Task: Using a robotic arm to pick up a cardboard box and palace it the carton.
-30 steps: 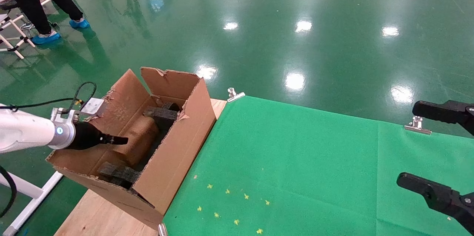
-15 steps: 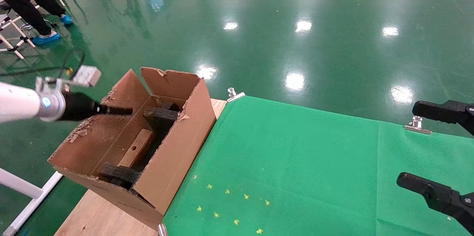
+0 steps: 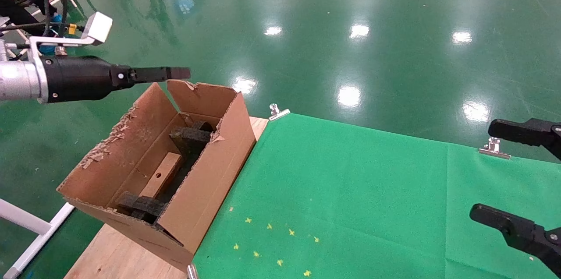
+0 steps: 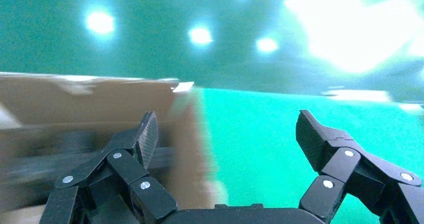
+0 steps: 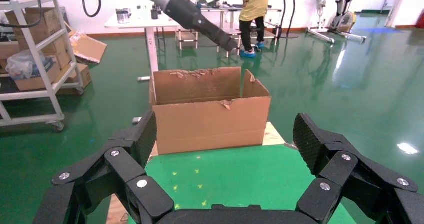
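Left gripper (image 3: 184,72) risen above the carton (image 3: 206,182), fingers spread, empty. Cardboard box (image 3: 161,176) lying inside. Right gripper (image 5: 227,149) parked, spread.

cardboard box (image 3: 161,175): lower part hidden behind carton (image 3: 209,169) wall and foam block (image 3: 139,205)
carton in left wrist view: motion-blurred

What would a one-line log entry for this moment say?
cardboard box: inside carton | left claw: open, empty, above carton | right claw: open, parked
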Tool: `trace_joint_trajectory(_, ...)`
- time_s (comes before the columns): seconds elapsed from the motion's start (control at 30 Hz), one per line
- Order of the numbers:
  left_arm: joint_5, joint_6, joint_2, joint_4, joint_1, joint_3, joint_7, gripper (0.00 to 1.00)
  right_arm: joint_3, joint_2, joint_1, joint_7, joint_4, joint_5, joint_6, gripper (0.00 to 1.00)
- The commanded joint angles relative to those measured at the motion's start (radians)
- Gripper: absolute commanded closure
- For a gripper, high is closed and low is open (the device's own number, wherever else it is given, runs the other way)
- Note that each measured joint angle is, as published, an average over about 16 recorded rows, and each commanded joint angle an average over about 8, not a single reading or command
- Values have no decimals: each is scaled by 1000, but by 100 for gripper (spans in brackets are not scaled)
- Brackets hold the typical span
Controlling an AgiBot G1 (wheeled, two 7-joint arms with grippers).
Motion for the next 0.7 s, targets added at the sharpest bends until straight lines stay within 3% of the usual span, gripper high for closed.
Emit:
trace_joint_trajectory(0.03,-53,65,-11,-18,12,-26,-30,0,0,0,0,0,0,0,0,0)
trace_joint_trajectory(0.23,-126,168,-14,-32,41,-56,-56,0,0,0,0,0,0,0,0,0)
trace_joint_trajectory(0.7,-188,154,-10,-144,119,-84,9,0,0,0,0,0,0,0,0,0)
